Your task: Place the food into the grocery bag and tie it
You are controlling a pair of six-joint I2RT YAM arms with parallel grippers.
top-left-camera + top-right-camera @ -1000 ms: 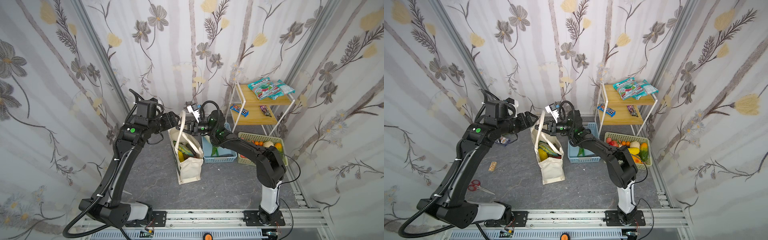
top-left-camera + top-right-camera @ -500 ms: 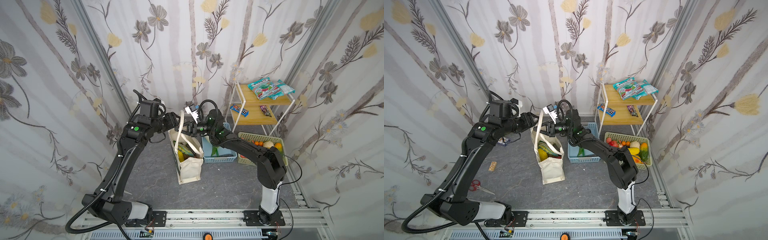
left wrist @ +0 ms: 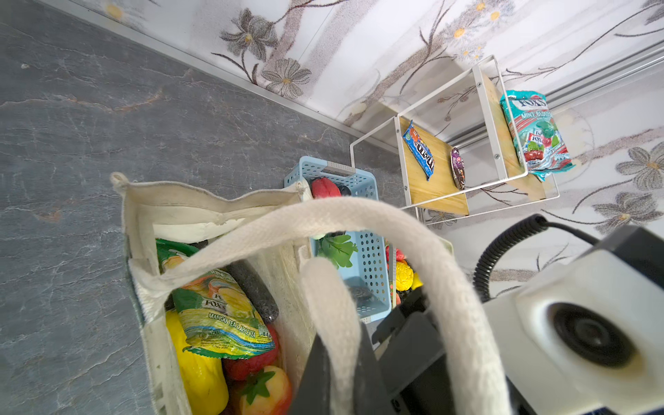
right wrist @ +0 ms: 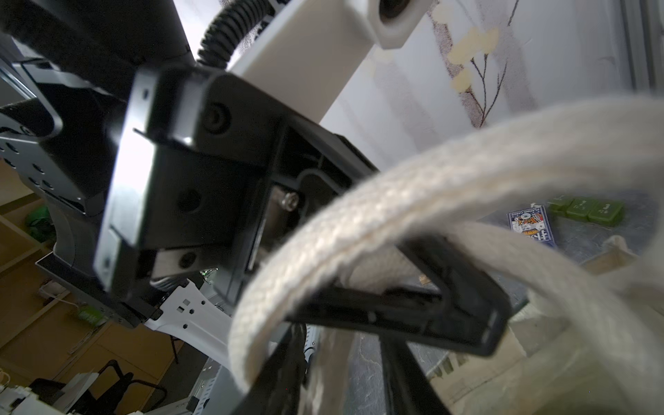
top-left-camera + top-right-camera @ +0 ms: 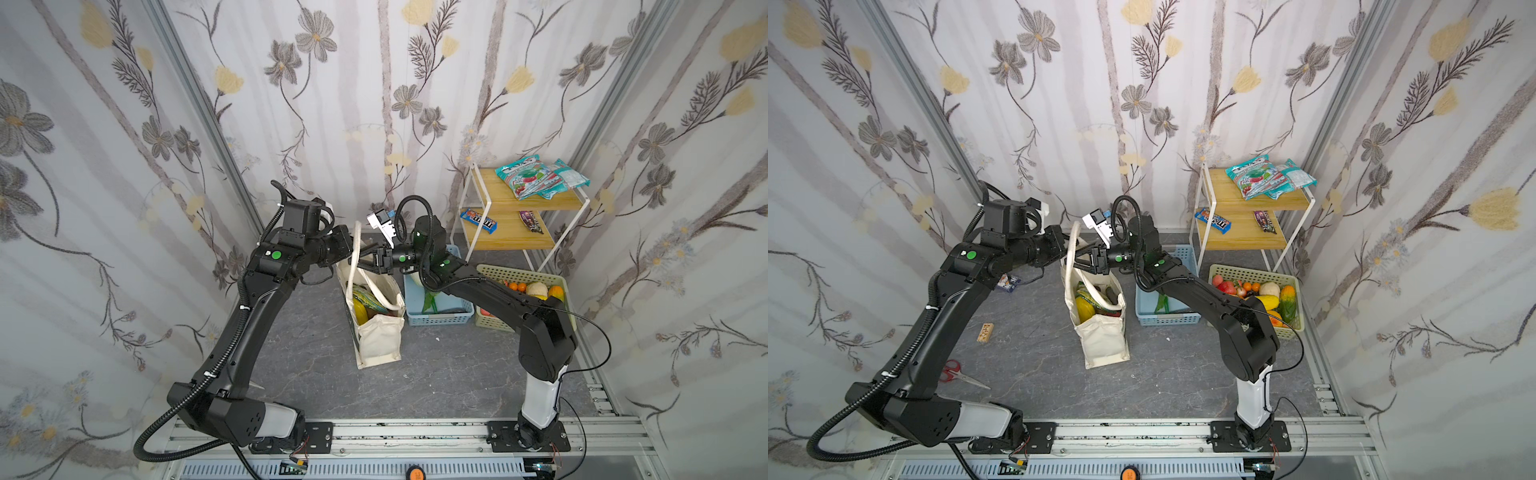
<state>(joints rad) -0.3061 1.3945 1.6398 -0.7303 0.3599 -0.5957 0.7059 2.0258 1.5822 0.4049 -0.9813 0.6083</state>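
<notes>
Handle (image 5: 353, 270): now pinched in left claw (image 5: 351, 248), mid-frame; right claw (image 5: 1080, 259) newly parted, letting go. Bag (image 5: 380, 340) filled; handover seems done, tying pending.

Left arm (image 5: 249, 328) and right arm (image 5: 494, 293) arch in to meet mid-frame, wrists roughly level, left gripper (image 5: 1068, 246) clamped shut, right gripper (image 5: 1079, 261) jaws spread, nose to nose.

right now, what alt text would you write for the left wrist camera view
An open cream tote bag holds toy fruit and a green snack packet, seen from just above, with the left gripper shut on one handle. Behind it stand a blue basket and a wooden shelf of sweets.
</notes>
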